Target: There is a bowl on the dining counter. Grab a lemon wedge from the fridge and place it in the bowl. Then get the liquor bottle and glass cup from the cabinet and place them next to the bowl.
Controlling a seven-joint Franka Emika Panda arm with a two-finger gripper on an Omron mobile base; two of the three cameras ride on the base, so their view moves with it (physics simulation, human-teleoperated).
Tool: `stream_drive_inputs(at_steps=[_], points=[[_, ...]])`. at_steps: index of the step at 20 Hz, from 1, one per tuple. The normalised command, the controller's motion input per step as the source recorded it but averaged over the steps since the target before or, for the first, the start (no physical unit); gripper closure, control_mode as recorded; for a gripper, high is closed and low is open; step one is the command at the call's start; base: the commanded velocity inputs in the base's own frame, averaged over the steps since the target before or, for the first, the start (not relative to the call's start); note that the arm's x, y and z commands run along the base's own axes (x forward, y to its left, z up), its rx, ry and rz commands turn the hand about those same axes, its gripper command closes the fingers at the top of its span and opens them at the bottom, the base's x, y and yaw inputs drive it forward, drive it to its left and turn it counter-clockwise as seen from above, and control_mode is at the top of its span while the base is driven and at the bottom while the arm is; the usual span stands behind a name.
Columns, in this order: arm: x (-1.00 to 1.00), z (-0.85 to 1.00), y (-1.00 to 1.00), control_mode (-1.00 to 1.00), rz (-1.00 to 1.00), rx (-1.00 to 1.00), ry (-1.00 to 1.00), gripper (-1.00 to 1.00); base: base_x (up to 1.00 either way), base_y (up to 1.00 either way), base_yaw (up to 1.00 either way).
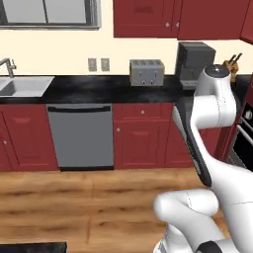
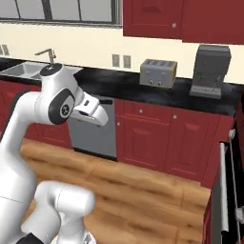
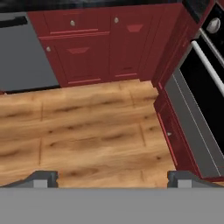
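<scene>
My gripper (image 3: 112,177) is open, its two dark fingertips (image 3: 41,177) far apart with nothing between them. It points down at bare wooden floor (image 3: 87,135) in front of the red base cabinets (image 3: 100,52). Red wall cabinets (image 1: 148,17) hang shut above the plain black counter (image 1: 99,89). The arm is folded up over the base, its elbow (image 1: 217,74) high. The bowl, dining counter, lemon wedge, fridge, liquor bottle and glass cup are out of view.
A grey dishwasher (image 1: 81,136) sits under the counter, beside a sink (image 1: 22,86). A toaster (image 1: 147,72) and a coffee machine (image 1: 195,62) stand on the counter. A black wall oven (image 3: 205,100) is close on the right. A dark slab corner (image 1: 32,247) shows low on the left.
</scene>
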Motion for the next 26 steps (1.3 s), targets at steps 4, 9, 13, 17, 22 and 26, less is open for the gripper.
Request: stream_drive_inputs(at_steps=[4, 9, 13, 17, 22, 26], points=[[0.00, 0.00, 0.00, 1.00, 0.00, 0.00, 0.00, -1.00, 1.00, 0.06, -0.25], [0.00, 0.00, 0.00, 1.00, 0.00, 0.00, 0.00, -1.00, 1.00, 0.00, -0.20], [0.00, 0.00, 0.00, 1.00, 0.00, 0.00, 0.00, -1.00, 1.00, -0.06, -0.25], [0.00, 0.00, 0.00, 1.00, 0.00, 0.00, 0.00, -1.00, 0.88, -0.13, -0.46], [0.00, 0.00, 0.00, 1.00, 0.00, 0.00, 0.00, -1.00, 0.68, -0.07, -0.59], [0.00, 0.00, 0.00, 1.00, 0.00, 0.00, 0.00, -1.00, 0.58, 0.01, -0.62]])
